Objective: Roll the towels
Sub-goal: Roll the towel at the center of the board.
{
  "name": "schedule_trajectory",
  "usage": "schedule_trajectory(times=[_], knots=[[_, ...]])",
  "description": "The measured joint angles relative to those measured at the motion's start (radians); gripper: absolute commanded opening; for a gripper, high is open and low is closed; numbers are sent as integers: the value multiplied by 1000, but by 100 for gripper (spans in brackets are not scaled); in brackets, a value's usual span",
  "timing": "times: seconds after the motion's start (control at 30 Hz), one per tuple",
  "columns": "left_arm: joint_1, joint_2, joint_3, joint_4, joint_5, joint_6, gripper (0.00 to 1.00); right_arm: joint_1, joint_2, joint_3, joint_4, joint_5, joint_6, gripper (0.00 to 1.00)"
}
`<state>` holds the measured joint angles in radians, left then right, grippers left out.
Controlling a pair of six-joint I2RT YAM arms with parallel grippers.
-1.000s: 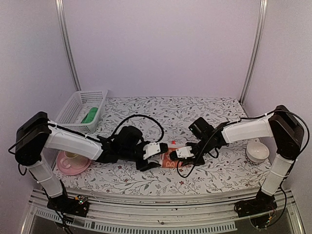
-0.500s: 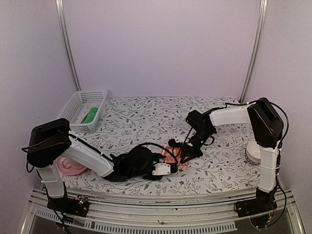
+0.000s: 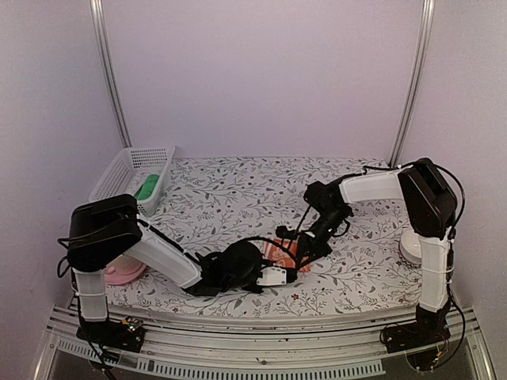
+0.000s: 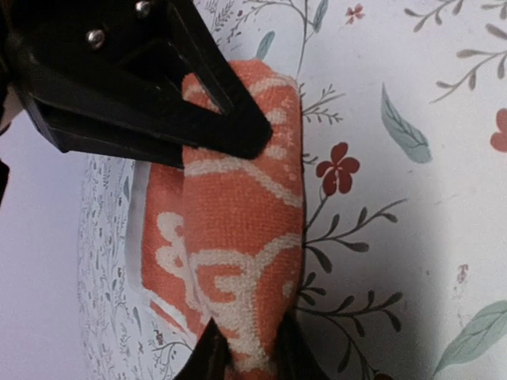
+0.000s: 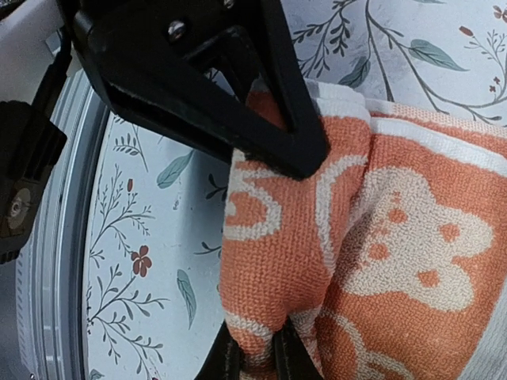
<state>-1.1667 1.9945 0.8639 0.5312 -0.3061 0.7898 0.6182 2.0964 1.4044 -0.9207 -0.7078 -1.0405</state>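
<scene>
Table (image 3: 238, 190) with a leafy floral cover fills the scene. Left arm (image 3: 158, 253) lies low along the near edge and reaches right toward the middle. Right arm (image 3: 372, 186) comes from the right side and bends down toward the same spot. White mesh basket (image 3: 119, 178) sits at far left, with the green towel (image 3: 145, 188) inside it. Pink plate (image 3: 123, 273) is near left, partly hidden by the left arm. White bowl (image 3: 410, 247) is near right, behind the right arm's upright link.

Orange towel (image 3: 281, 252) lies on the table near centre, between the two wrists, bunched into a thick fold. Left gripper (image 4: 249, 245) is clenched on the fold of the orange towel, one finger on each side. Right gripper (image 5: 277, 253) is pinched tight on the orange towel's edge, cloth bulging around the fingers.
</scene>
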Motion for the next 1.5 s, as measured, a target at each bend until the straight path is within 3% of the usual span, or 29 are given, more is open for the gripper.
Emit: schedule_trajectory(times=[0.1,0.23,0.37,0.7,1.03,1.2,1.5], knots=[[-2,3,19,-22,4,0,5,-5,2,3,-15,-1,-4,28],[-2,6,64,-97,24,-20,5,-12,-10,-8,-22,6,-3,51],[-2,10,131,-204,79,-64,7,-21,-112,-97,31,72,-8,65],[19,72,372,-534,230,-195,16,-120,-546,-414,260,274,-35,73],[71,159,607,-808,420,-283,20,-203,-876,-773,383,354,-243,76],[107,209,710,-911,521,-313,21,-167,-993,-858,435,354,-307,76],[165,270,806,-994,683,-348,22,77,-1061,-1028,712,452,-299,75]])
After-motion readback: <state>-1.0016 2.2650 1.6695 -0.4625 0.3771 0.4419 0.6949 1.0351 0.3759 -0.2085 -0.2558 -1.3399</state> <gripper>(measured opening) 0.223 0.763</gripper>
